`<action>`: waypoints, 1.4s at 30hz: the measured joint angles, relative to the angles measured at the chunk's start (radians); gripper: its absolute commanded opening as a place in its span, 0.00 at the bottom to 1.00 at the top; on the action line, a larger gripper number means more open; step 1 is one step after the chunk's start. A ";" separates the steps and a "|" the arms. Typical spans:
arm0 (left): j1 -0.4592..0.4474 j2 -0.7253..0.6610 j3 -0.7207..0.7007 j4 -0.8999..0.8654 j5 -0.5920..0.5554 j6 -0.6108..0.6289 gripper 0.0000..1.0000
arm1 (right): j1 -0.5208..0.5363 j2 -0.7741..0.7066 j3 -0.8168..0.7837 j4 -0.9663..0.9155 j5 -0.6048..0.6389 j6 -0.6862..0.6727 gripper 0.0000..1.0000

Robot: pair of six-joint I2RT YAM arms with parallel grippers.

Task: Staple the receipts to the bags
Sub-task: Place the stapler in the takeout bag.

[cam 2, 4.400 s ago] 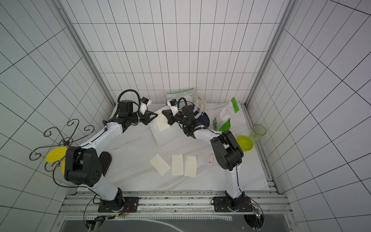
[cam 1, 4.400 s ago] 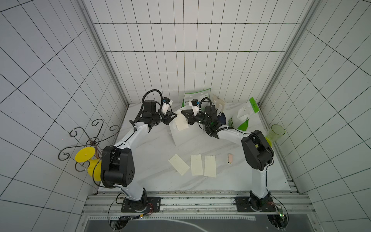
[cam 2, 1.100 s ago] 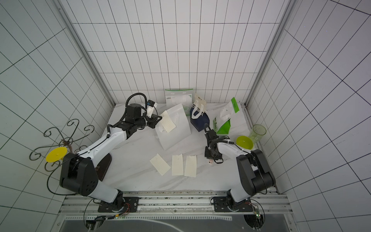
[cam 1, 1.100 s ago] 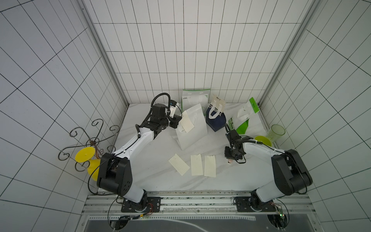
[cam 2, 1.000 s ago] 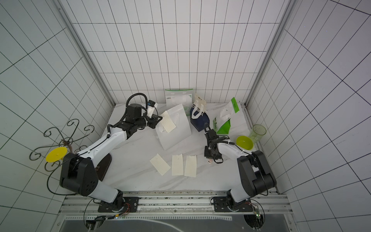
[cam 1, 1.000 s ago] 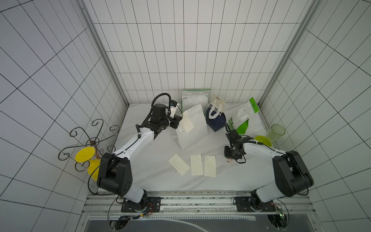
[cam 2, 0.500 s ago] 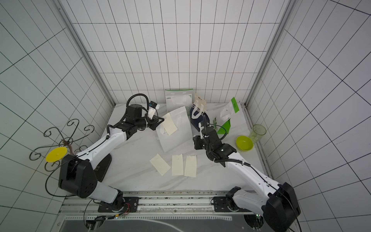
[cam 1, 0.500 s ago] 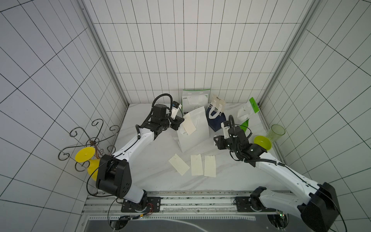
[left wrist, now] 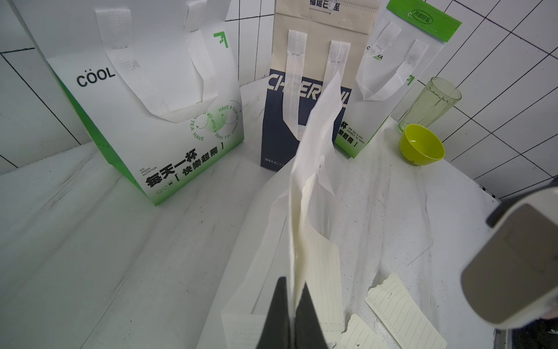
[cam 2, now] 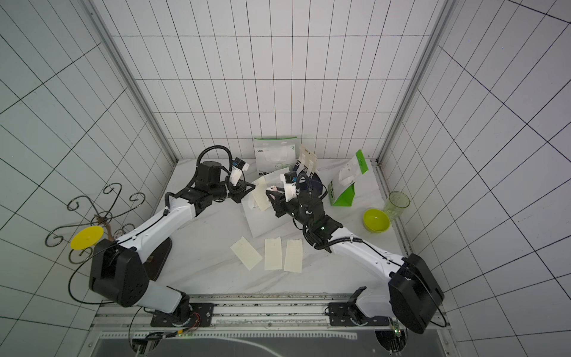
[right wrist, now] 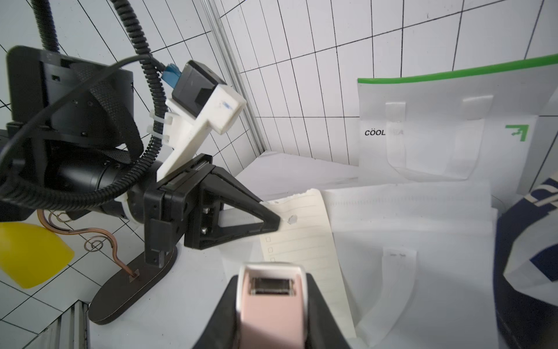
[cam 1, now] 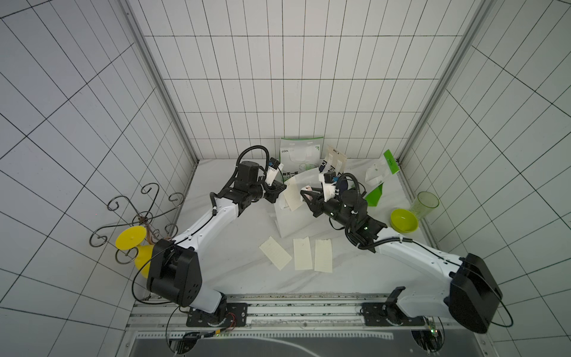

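Grip, left: the left gripper [right wrist: 277, 223] has its fingers [left wrist: 276, 317] closed flat, pinching one receipt [right wrist: 302, 241] together with the top edge of the white bag [right wrist: 422, 247].
Grip, right: the right gripper [right wrist: 271, 279] is clamped on both sides of a pink stapler [right wrist: 268, 320].
Stapler aim: its nose faces the pinched receipt, near but apart; no paper sits in its mouth.
Held receipt: pressed on the bag's face just below the top edge, ragged short end beside the left fingertips.
White bag: between the two arms, top end raised by the pinch, lower end apparently on the table [cam 1: 234, 265].
Unattached slips: three loose receipts [cam 1: 302, 253] lie flat side by side, just in front of the white bag.
Other bags: two green-and-white bags [cam 1: 301, 153] and a navy bag [left wrist: 277, 136] stand at the back; no slip is seen on them.
Handling, receipt: judged featherlight, limp, easily creased or torn; it curls where unsupported.
Handling, bag: judged light, thin-walled paper, stiffer at the folds, yielding under a push.
Where to hold: close beside the staple spot, both layers together, as the left pinch does.
Risk: stapler pressure may shove the layers apart or swing the bag.
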 measured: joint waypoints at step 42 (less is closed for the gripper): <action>-0.015 0.000 0.000 0.000 -0.010 0.005 0.00 | -0.041 0.361 0.262 0.236 -0.017 0.003 0.00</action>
